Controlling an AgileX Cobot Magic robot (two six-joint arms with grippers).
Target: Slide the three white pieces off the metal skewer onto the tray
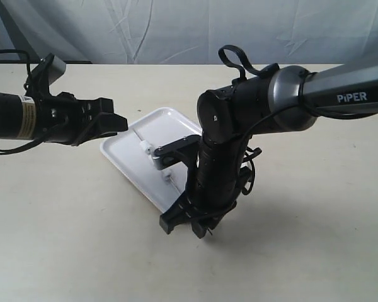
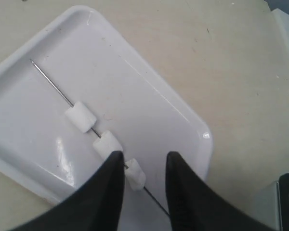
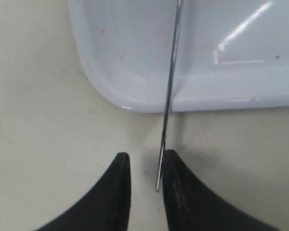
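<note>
Done: 0/3; small white cubes (image 2: pixel 80 116) all on thin metal skewer (image 2: pixel 50 82), in white plastic tray (image 2: pixel 135 91).
L pincer (image 2: pixel 144 158): spread.
R pincer (image 3: pixel 146 156): spread round skewer end.

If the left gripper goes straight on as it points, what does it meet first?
Likely the nearest white piece on the metal skewer, between the left gripper's fingers; depth unclear.

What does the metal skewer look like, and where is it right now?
The metal skewer is a very thin, straight, silvery rod lying across the tray. It carries three white pieces, threaded on and spaced apart. One end rests inside the tray; the other pokes out past the rim, between the open jaws of the right gripper.
</note>
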